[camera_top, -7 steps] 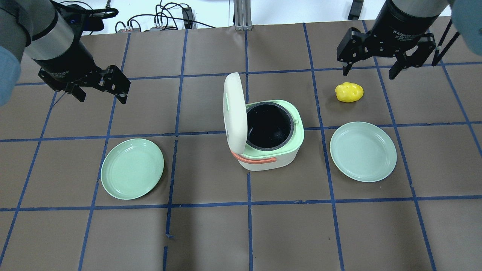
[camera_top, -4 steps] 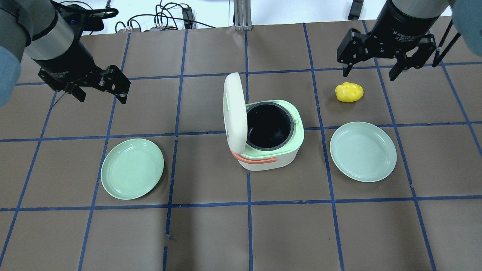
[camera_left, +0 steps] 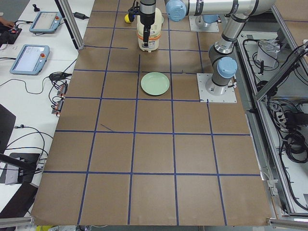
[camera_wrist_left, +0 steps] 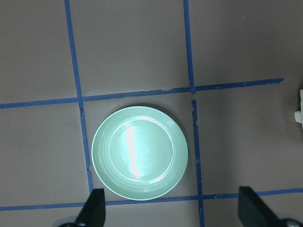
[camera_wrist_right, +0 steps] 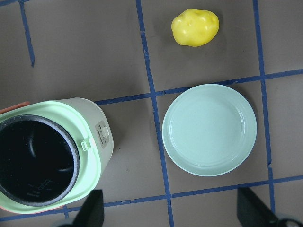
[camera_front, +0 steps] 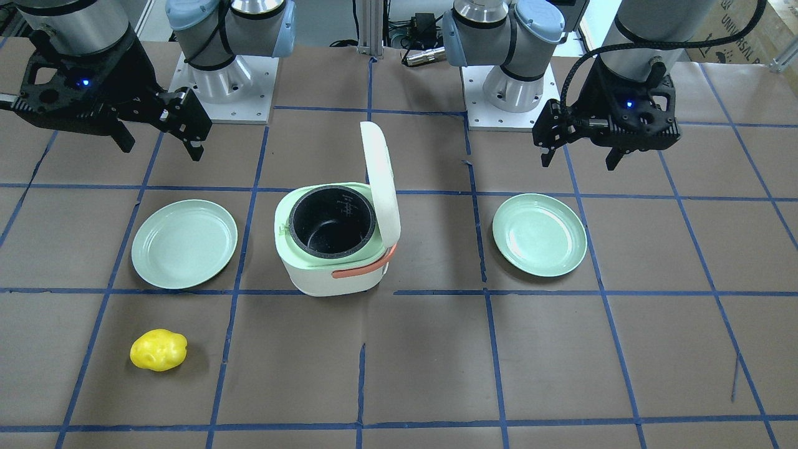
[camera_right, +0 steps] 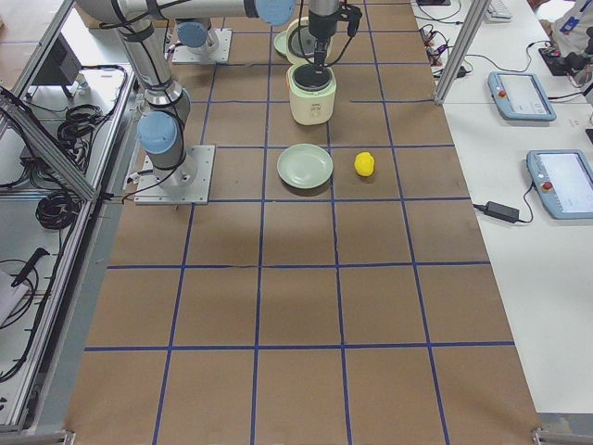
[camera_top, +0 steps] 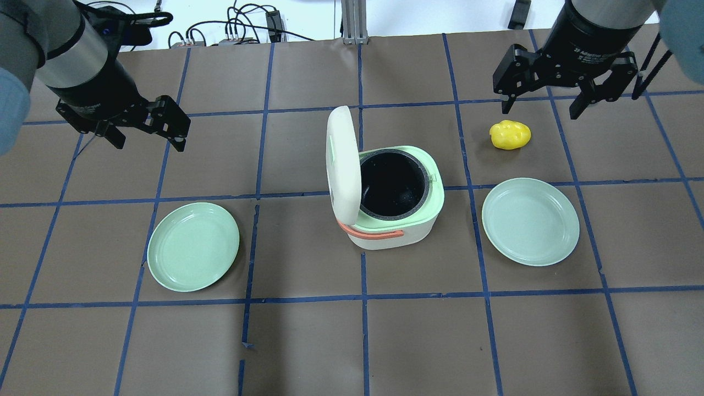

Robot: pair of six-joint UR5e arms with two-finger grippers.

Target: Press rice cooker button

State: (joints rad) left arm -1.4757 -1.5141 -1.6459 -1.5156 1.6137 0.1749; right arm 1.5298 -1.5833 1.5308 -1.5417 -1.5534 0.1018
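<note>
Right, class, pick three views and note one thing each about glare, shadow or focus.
Left wrist view: a bright glare streak runs down the green plate. Front-facing view: the rice cooker throws a soft shadow toward the view's right. Right wrist view: the right gripper shows only fingertips at the bottom edge, dark and soft-edged.

Left gripper hovers at ten o'clock in the overhead view, jaws spread wide; right gripper hangs at two o'clock, jaws equally wide.

Robotics lab.
Arm bases bolted onto a tape-gridded table; from its left end, teach pendants at 9 o'clock, cable bundles at 3 o'clock.
</note>
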